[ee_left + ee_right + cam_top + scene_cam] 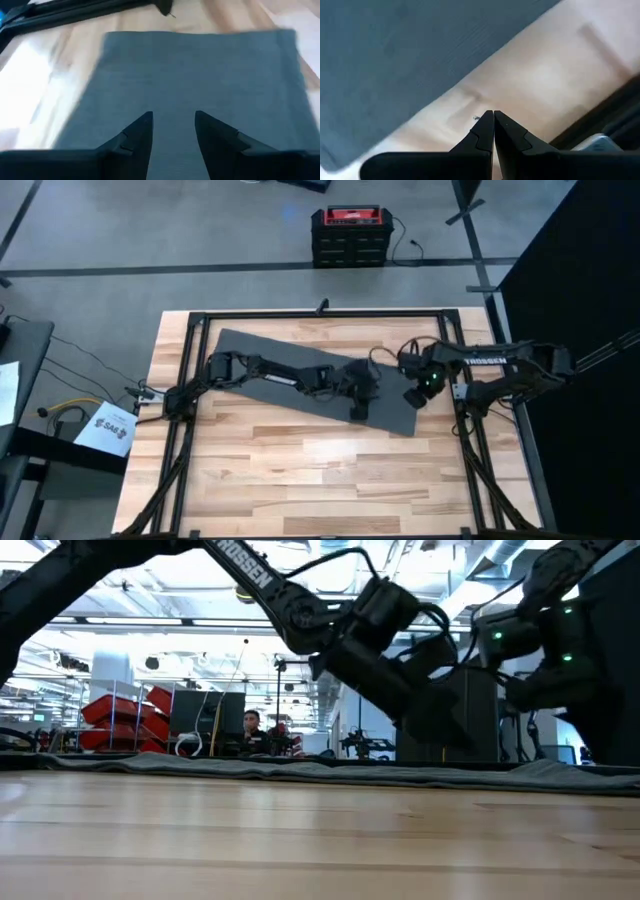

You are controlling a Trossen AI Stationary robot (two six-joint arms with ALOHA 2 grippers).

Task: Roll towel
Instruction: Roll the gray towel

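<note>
Left gripper (173, 131): fingers apart with a clear gap between them, nothing held, poised over the towel (300, 375); seen from overhead, it sits above the cloth's right-hand portion, near the middle of the table (300, 470).
Right gripper (493, 125): fingertips pressed together on nothing, hanging over bare wood just beside the towel's edge; from overhead it is near the cloth's right end.
Towel: plain dark grey cloth, a long rectangle with no pattern, spread flat and unrolled; it lies aslant across the far half of the table, its left end toward the far left corner and its right end lower, toward the middle right.
Towel surface: the left wrist view shows an even, smooth weave with straight edges and the far corners square; the low view shows it as a thin dark strip hugging the tabletop, with slight ripples along its length.
Table: pale wooden planks, bordered by a black metal frame (330, 313).
Left arm: stretched from the left side along the towel's length.
Right arm: reaching in from the right side, a green light showing near its wrist.
Background: a red and black case (349, 235) stands on the grey floor beyond the table; a person (252, 730) sits far back in the room.
</note>
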